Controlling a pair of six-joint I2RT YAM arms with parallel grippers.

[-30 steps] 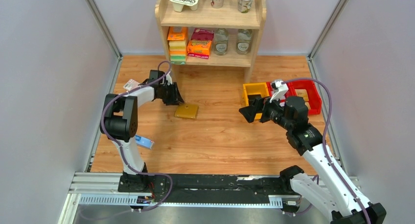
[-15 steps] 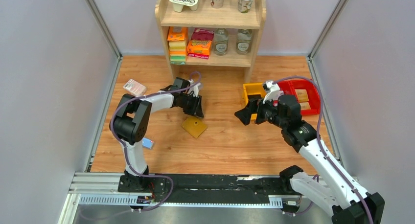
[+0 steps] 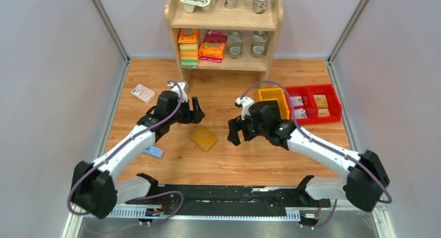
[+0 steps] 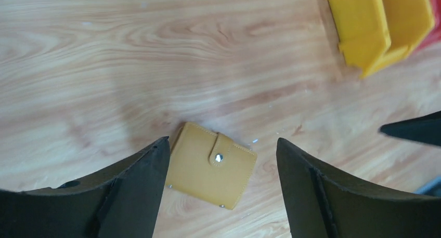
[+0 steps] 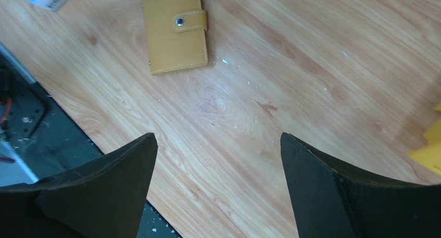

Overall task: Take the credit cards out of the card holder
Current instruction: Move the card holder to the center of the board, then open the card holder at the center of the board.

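Observation:
The card holder lies flat and closed on the wooden table, tan, with its strap snapped shut. The credit cards are out of view. My left gripper is open just behind the holder, which lies between and below its fingertips, apart from both. My right gripper is open to the right of the holder, over bare wood, with nothing between its fingers.
A wooden shelf with packets and jars stands at the back. A yellow bin and red bins sit at the right. A blue bar and a pink-white packet lie at the left. The table's front edge runs well clear of the right gripper.
The card holder slid nearer and turned with the left gripper on it; that gripper has since opened and drawn back. The right arm swung left, close to the holder.

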